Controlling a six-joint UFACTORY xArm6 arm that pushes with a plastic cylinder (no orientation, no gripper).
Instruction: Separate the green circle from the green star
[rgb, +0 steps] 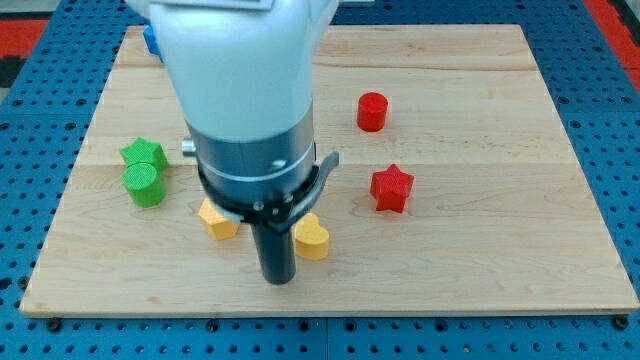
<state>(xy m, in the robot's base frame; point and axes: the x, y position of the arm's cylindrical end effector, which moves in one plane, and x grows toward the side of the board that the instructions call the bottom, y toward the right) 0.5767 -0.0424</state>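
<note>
- Wooden board lies on a blue perforated table; the one camera looks down at it from the front.
- Arm: white housing over a dark grey collar, ending in a straight dark rod. No claw on this rig, so nothing to spread, press together or pinch.
- The tip shows near the view's bottom, centre-left, between two yellow blocks and slightly below them.
- Green star sits at the view's left side of the board, mid-height. Green circle is right below it, touching or very nearly so; the two read as one cluster.
- The tip is well apart from the green pair, off to their right and lower.
- Yellow block, shape partly hidden by the collar, just left of the rod. Yellow heart just right of the rod.
- Red circle toward the view's upper right of centre; red star below it, apart.
- A blue block peeks out at the view's top left, mostly hidden behind the arm; shape cannot be made out.
</note>
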